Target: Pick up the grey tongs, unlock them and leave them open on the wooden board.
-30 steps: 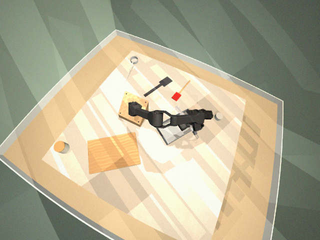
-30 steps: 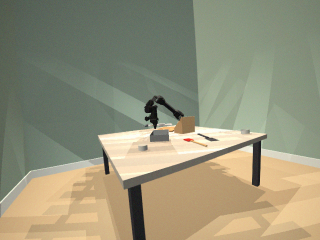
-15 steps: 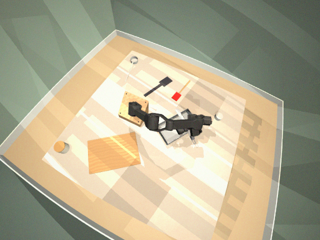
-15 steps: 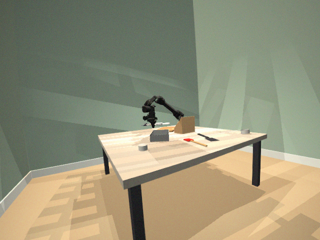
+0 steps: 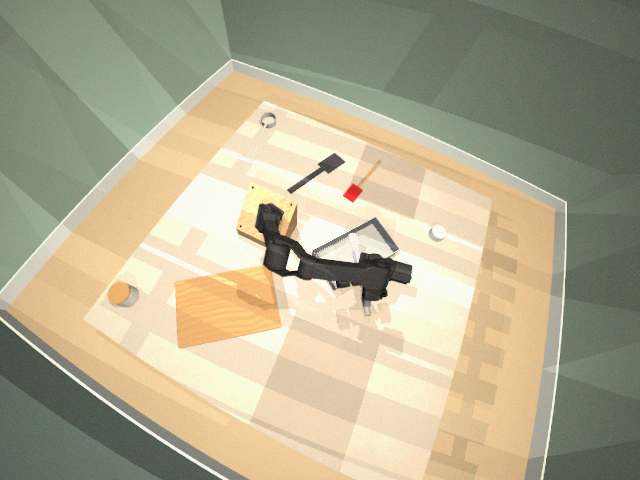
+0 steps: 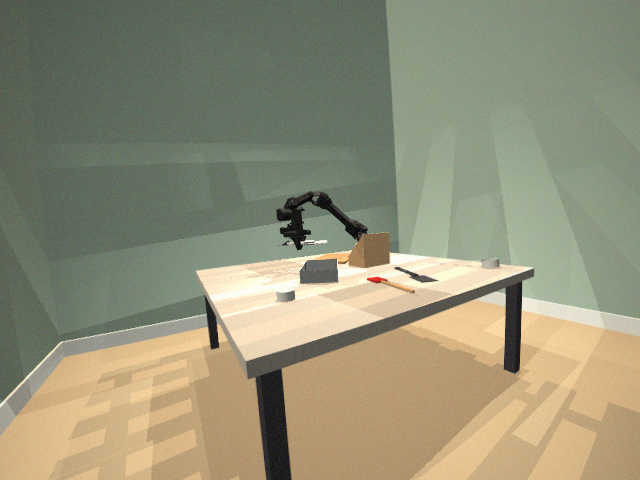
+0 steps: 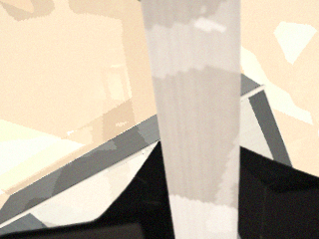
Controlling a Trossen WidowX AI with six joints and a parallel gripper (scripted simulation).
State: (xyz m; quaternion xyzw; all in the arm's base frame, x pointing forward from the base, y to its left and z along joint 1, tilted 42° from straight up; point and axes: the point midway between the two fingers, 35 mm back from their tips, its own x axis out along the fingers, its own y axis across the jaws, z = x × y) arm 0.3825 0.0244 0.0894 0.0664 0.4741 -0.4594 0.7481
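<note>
My gripper (image 6: pixel 299 246) (image 7: pixel 185 145) is shut on the grey tongs (image 5: pixel 354 243) (image 6: pixel 317 241) (image 7: pixel 196 110) and holds them above the roasting tin (image 5: pixel 387 236) (image 6: pixel 319 275) (image 7: pixel 95 156), not touching it. The tongs lie about level in the air, with their arms close together. In the top view the arm hides their middle and the fingertips; one end shows beyond each side of the wrist. The lock and hinge are too small to make out. The wooden board (image 5: pixel 222 310) (image 6: pixel 336 256) lies flat, to the left of the tin in the top view.
A wooden block (image 5: pixel 256 201) (image 6: pixel 376 250) stands by the arm's base. A dark spatula (image 5: pixel 331 162) (image 6: pixel 424 278) and a red-headed tool (image 5: pixel 353 192) (image 6: pixel 377 280) lie behind the tin in the top view. A white cylinder (image 5: pixel 437 233) (image 6: pixel 285 295) and an orange-topped can (image 5: pixel 119 293) stand farther out.
</note>
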